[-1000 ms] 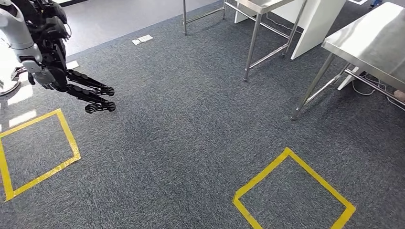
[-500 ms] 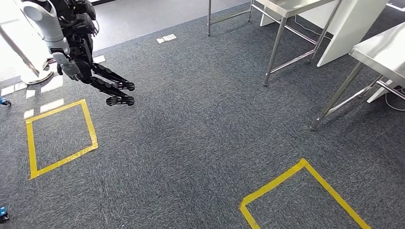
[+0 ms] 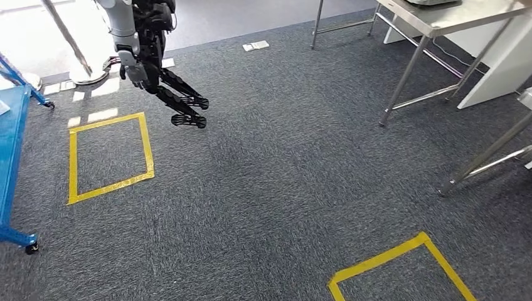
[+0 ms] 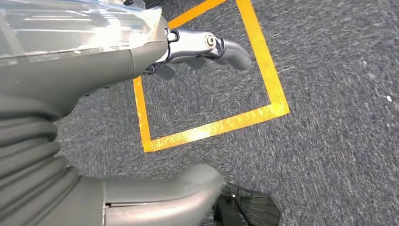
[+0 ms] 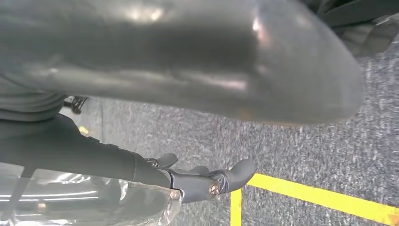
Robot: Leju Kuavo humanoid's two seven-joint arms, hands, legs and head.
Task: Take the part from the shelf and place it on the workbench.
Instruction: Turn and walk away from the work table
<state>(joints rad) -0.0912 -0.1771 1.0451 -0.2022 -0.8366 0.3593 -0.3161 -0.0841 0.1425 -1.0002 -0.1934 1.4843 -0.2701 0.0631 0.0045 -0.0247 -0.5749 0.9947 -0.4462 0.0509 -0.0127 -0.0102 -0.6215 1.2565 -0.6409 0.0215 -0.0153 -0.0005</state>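
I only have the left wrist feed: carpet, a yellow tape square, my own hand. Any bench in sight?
Observer: Yes. In the head view a steel table stands ahead, off to the right.
Operator: Shelf?
Observer: A blue wheeled frame sits at the left edge, just left of the yellow square. I can't tell whether it is the shelf.
Operator: Is the right hand carrying anything?
Observer: No. In the right wrist view the right hand has its fingers stretched out, with nothing in them.
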